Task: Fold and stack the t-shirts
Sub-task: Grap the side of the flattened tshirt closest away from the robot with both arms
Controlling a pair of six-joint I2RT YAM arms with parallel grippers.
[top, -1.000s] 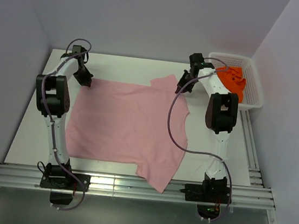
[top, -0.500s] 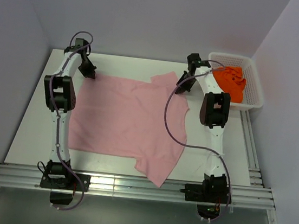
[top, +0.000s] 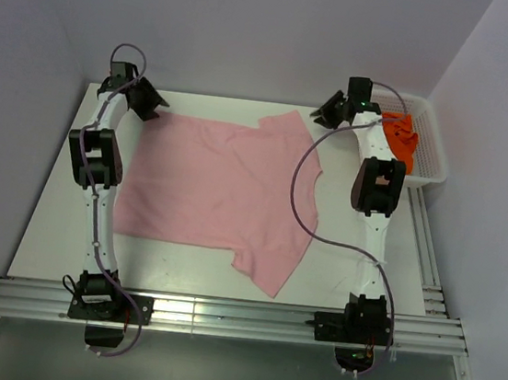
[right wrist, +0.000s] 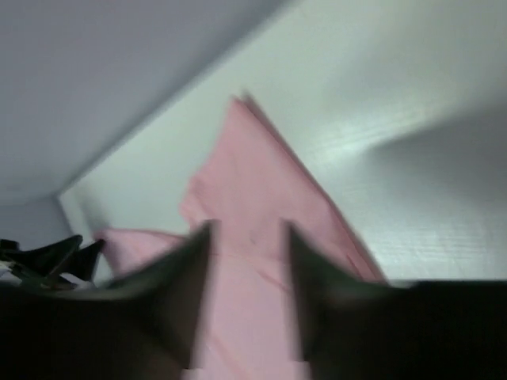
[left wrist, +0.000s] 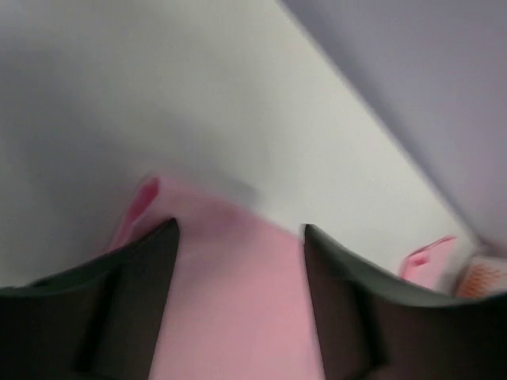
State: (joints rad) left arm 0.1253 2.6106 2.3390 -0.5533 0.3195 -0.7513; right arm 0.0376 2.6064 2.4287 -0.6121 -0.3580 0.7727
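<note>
Pink t-shirt (top: 217,186): spread flat, centre of table (top: 55,221).
Orange t-shirt (top: 399,138): crumpled in basket (top: 433,166), 2 o'clock.
Left gripper (top: 156,104): 10 o'clock, fingers apart.
Right gripper (top: 321,116): 1 o'clock, fingers slightly apart.

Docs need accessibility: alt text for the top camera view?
A pink t-shirt lies spread flat on a white table, with the left arm and right arm stretched toward its far corners. An orange t-shirt sits bunched in a white basket at the far right.
</note>
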